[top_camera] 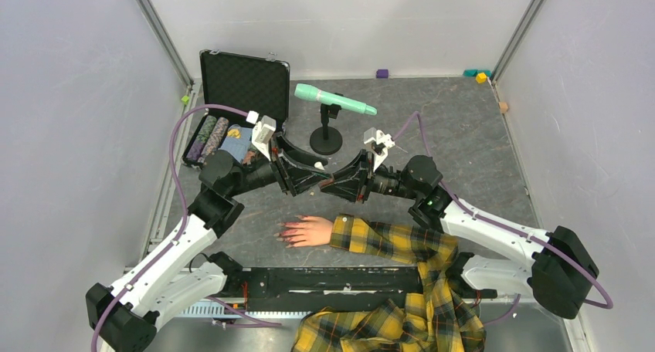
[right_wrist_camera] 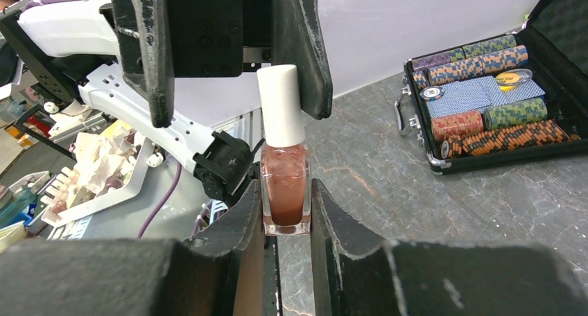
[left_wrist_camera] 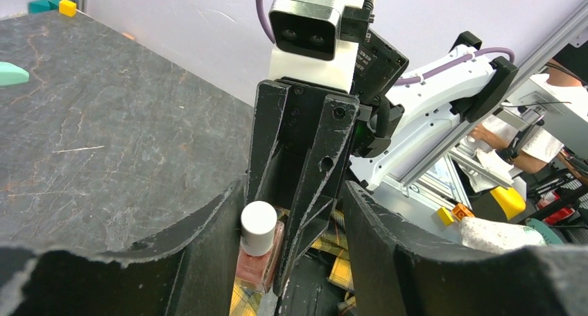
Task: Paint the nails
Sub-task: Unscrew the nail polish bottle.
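Note:
The mannequin hand (top_camera: 309, 230) lies palm down near the table's front, its red-pink nails (top_camera: 284, 233) pointing left, with a yellow plaid sleeve (top_camera: 386, 240) to its right. Above and behind it the two grippers meet tip to tip. My right gripper (right_wrist_camera: 286, 212) is shut on the glass body of the brownish polish bottle (right_wrist_camera: 285, 184) and holds it upright above the table. My left gripper (left_wrist_camera: 291, 260) is open, with its jaws wide around the bottle's white cap (left_wrist_camera: 258, 227). The cap lies against one finger (left_wrist_camera: 208, 260); the other finger stands well clear.
An open black case (top_camera: 232, 113) of poker chips stands at the back left and also shows in the right wrist view (right_wrist_camera: 485, 108). A green microphone (top_camera: 334, 101) on a black stand is behind the grippers. Small coloured blocks (top_camera: 482, 76) sit at the back wall.

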Available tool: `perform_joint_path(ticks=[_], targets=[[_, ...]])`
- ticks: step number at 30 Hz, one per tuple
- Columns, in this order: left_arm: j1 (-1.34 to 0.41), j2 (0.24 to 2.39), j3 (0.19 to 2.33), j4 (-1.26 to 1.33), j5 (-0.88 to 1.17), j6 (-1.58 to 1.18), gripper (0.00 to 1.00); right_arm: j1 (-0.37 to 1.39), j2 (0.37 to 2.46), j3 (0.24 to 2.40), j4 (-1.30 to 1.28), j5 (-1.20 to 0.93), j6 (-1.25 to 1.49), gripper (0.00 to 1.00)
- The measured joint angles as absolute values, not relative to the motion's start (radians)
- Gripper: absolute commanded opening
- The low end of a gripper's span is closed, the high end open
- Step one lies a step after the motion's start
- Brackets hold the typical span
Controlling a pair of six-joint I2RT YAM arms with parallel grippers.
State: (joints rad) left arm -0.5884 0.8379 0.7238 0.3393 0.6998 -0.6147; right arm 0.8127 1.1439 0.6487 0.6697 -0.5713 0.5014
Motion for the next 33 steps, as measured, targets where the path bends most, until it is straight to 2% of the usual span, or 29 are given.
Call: perform_joint_path(ticks=[20,25,33], targets=[[-0.580,0.839,0.719,0.338,0.675,-0.614,0.44,0.802,1.144,0.649,0.673,-0.580,0.512,0.00],[-0.579,0.842,0.719,0.333,0.664,-0.614,0.37,0.801,1.144,0.649,0.673,-0.580,0.512,0.00],[-0.579,0.853,0.719,0.304,0.630,-0.608,0.21,0.801,1.129,0.649,0.628,-0.557,0.490,0.00]])
